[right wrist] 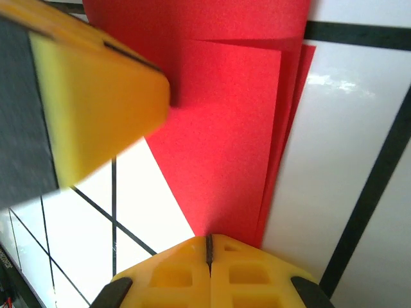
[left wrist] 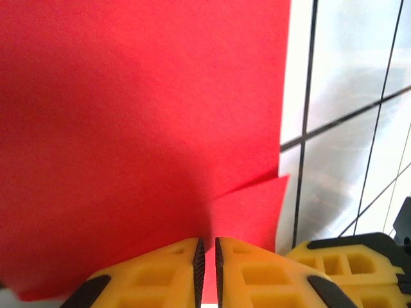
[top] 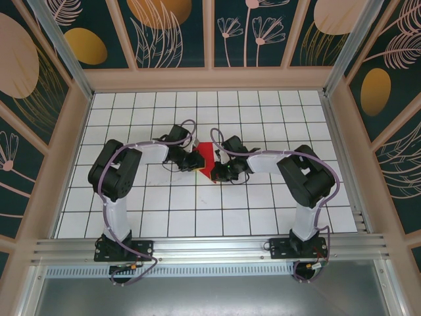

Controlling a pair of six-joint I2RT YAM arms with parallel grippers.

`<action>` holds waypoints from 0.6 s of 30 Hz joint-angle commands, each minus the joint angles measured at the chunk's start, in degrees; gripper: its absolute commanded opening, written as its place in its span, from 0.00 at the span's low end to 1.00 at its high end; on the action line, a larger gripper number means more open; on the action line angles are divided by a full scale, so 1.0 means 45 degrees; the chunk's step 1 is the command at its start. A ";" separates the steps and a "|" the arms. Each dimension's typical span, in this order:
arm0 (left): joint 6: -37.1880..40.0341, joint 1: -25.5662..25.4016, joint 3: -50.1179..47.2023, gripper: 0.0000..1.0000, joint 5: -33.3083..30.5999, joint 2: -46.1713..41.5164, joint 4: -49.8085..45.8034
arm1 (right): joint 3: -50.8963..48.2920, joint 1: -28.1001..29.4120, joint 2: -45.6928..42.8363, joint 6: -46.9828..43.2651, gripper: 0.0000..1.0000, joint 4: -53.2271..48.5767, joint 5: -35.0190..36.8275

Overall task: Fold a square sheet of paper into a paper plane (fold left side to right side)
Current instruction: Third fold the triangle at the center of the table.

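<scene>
The square sheet of paper [top: 206, 157] is bright red and lies folded into a wedge at mid-table between both grippers. In the left wrist view the paper [left wrist: 141, 115] spreads close to the camera, with a crease running toward my left gripper [left wrist: 207, 247]. Its jaws stand a sliver apart with red paper in the gap. The right wrist view has layered red paper [right wrist: 225, 128] narrowing to a point at my right gripper [right wrist: 209, 240], whose jaws are shut, tips on that point. From above, the left gripper [top: 195, 160] and right gripper [top: 219, 172] flank the sheet.
The white gridded table [top: 263, 204] is walled by wooden panels [top: 72, 151] on three sides. The other arm's yellow finger [right wrist: 96, 96] looms at the upper left of the right wrist view. A right-arm finger [left wrist: 350, 263] sits at the lower right of the left wrist view.
</scene>
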 commanded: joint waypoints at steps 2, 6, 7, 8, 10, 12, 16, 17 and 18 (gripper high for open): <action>0.0746 0.1009 -0.0158 0.18 -0.2734 0.0685 -0.0066 | -0.1070 -0.0184 0.0914 -0.0074 0.00 -0.2771 0.1826; 0.0960 0.1355 -0.0306 0.18 -0.2986 0.0701 -0.0114 | -0.1134 -0.0168 0.0824 -0.0063 0.00 -0.2681 0.1740; 0.0978 0.1417 -0.0346 0.18 -0.2986 0.0701 -0.0078 | -0.1163 -0.0168 0.0815 -0.0072 0.00 -0.2650 0.1711; 0.1007 0.1483 -0.0376 0.18 -0.3020 0.0706 -0.0041 | -0.1170 -0.0169 0.0789 -0.0091 0.00 -0.2652 0.1685; 0.1085 0.1647 -0.0362 0.18 -0.3049 0.0794 -0.0057 | -0.1217 -0.0173 0.0757 -0.0136 0.00 -0.2652 0.1683; 0.1142 0.1804 -0.0348 0.18 -0.3064 0.0856 -0.0053 | -0.1275 -0.0164 0.0671 -0.0151 0.00 -0.2638 0.1674; 0.1323 0.2065 -0.0055 0.19 -0.3040 0.0916 -0.0250 | -0.1340 -0.0155 0.0595 -0.0151 0.00 -0.2551 0.1613; 0.1393 0.2120 0.0055 0.20 -0.3028 0.0880 -0.0337 | -0.1339 -0.0164 0.0586 -0.0151 0.00 -0.2488 0.1581; 0.1431 0.2150 0.0153 0.21 -0.2979 0.0799 -0.0440 | -0.1339 -0.0151 0.0563 -0.0151 0.00 -0.2412 0.1539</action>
